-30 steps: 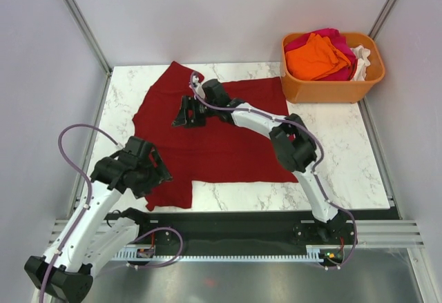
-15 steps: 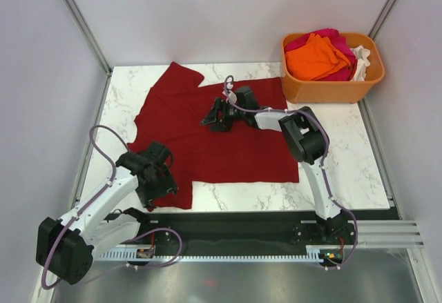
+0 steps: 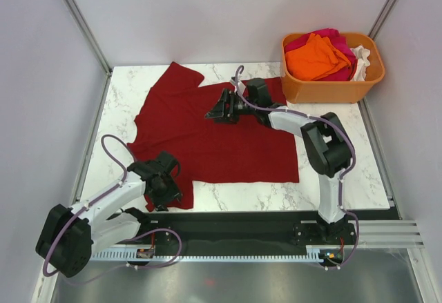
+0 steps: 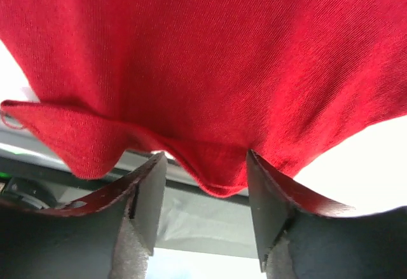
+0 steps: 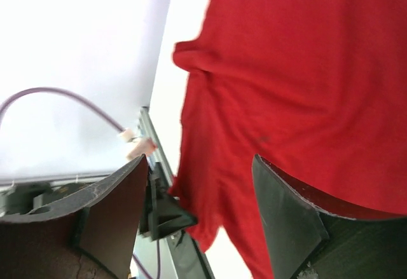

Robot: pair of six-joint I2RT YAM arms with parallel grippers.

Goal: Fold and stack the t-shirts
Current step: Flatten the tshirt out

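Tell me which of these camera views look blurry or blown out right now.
Top external: evenly lit and sharp, only soft shadows on the dark red shirt. Left wrist: cloth weave crisp, but the table is blown out white and the fingers sit dark. Right wrist: soft and smeared throughout, everything beyond the shirt washed out white.

bare marble (image 3: 362,144) right of the dark red t-shirt (image 3: 207,137) lies open (orange tub (image 3: 331,89) blocks the far corner).
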